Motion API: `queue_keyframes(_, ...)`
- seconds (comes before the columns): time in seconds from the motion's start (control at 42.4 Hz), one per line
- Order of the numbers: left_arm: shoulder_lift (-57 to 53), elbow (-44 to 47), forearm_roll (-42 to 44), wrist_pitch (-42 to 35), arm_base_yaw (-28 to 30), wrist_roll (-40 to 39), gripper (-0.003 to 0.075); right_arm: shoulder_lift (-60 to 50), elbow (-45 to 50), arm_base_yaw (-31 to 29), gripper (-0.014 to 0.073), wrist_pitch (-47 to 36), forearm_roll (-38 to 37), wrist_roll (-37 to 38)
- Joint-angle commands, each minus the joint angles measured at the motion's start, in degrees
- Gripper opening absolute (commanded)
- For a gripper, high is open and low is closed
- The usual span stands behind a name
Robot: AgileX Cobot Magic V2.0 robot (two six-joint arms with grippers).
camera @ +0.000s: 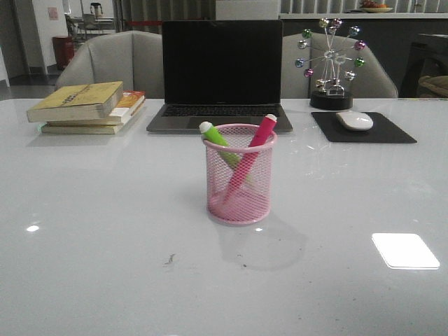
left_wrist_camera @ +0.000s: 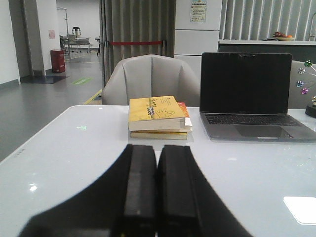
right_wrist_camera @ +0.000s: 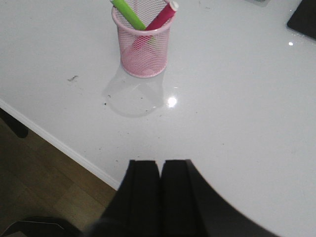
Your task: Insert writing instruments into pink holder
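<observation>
The pink holder (camera: 239, 183) stands upright at the middle of the white table. Inside it lean the green pen (camera: 218, 136), tipped left, and the magenta pen (camera: 257, 136), tipped right, their whitish caps above the rim. The right wrist view shows the same pink holder (right_wrist_camera: 142, 47) with the green pen (right_wrist_camera: 127, 14) and magenta pen (right_wrist_camera: 161, 18) inside, well away from my right gripper (right_wrist_camera: 159, 163), which is shut and empty near the table's front edge. My left gripper (left_wrist_camera: 157, 148) is shut and empty, well above the table, pointing at the books. Neither gripper shows in the front view.
A stack of books (camera: 87, 106) lies at the back left, an open laptop (camera: 221, 73) behind the holder, and a mouse (camera: 354, 120) on a black pad (camera: 362, 128) at the back right beside a ball ornament (camera: 330, 61). The table edge (right_wrist_camera: 59, 145) drops to wooden floor.
</observation>
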Motion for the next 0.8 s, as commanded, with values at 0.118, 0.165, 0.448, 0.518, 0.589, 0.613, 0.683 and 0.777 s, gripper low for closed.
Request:
queue_keyframes(0.118, -1.1, -0.1, -0.5, -5.2, -0.4, -0.1, 0.0093, 0.2, -1.6, -0.4, 0.0057, -4.2, -0.9, -0.1)
queue_keyframes(0.165, -1.1, -0.1, -0.5, -5.2, -0.4, -0.1, 0.0093, 0.2, -1.6, -0.4, 0.0057, -4.2, -0.9, -0.1)
queue_keyframes(0.448, -1.1, -0.1, -0.5, -5.2, -0.4, -0.1, 0.0093, -5.6, 3.3, -7.1, 0.0057, -8.5, -1.3, -0.3)
queue_keyframes(0.518, -1.1, -0.1, -0.5, -5.2, -0.4, -0.1, 0.0093, -10.1, 7.5, -10.8, 0.0057, -13.6, -1.2, -1.5)
queue_keyframes(0.589, -1.1, -0.1, -0.5, -5.2, -0.4, -0.1, 0.0093, -14.8, 11.7, -14.6, 0.0057, -18.3, -0.6, -1.7)
queue_keyframes(0.613, -1.1, -0.1, -0.5, -5.2, -0.4, -0.1, 0.0093, -16.3, 13.0, -16.2, 0.0057, -19.6, -0.4, -1.7)
queue_keyframes(0.683, -1.1, -0.1, -0.5, -5.2, -0.4, -0.1, 0.0093, -21.1, 17.3, -20.2, 0.0057, -23.7, -0.2, -1.7)
queue_keyframes(0.777, -1.1, -0.1, -0.5, -5.2, -0.4, -0.1, 0.0093, -26.7, 22.8, -25.5, 0.0057, -28.3, 0.1, -1.6)
